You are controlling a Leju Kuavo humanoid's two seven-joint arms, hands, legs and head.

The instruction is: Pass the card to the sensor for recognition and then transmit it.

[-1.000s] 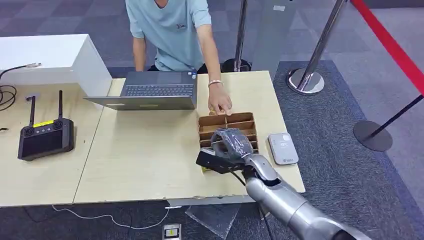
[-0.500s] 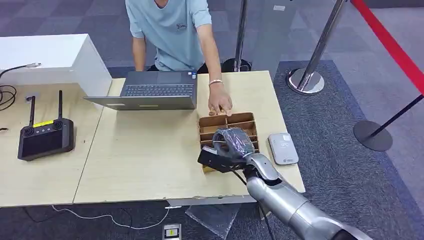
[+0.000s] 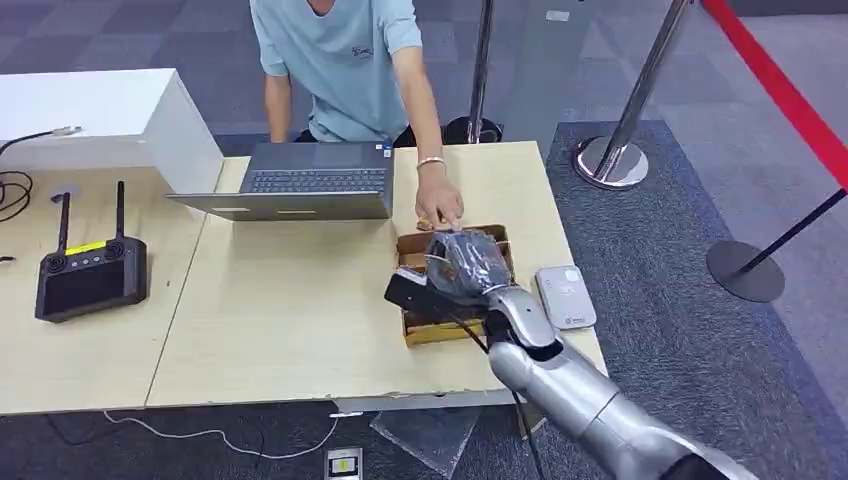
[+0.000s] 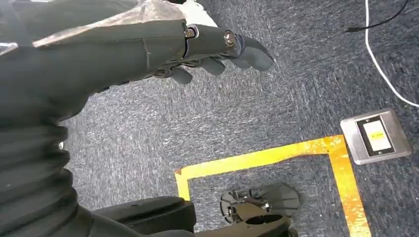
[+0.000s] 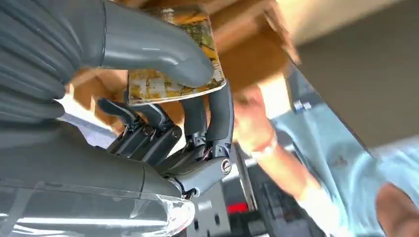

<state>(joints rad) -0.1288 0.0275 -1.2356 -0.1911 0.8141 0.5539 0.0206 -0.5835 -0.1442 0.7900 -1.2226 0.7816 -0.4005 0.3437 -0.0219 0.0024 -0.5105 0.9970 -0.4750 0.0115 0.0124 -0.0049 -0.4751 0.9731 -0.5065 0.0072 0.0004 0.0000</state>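
Observation:
My right hand point(image 3: 465, 265) hovers over the brown cardboard divider box point(image 3: 436, 331) near the table's right front. In the right wrist view this hand point(image 5: 163, 123) pinches a yellow-green patterned card point(image 5: 153, 86) between its thumb and its fingers, with the box's compartments just behind. The sensor point(image 3: 566, 296), a flat grey-white pad, lies on the table just right of the box, a little apart from the hand. My left hand point(image 4: 197, 47) hangs over the carpet with its fingers loosely apart and nothing in them.
A person in a light blue shirt point(image 3: 340, 60) stands across the table, one hand point(image 3: 438, 210) at the box's far edge. An open laptop point(image 3: 300, 185) sits at the far middle, a black antenna controller point(image 3: 90, 275) at the left. Stanchion posts point(image 3: 612, 160) stand to the right.
My right hand has risen and moved farther over the box, toward the person's hand. The person and the other things on the table stay put.

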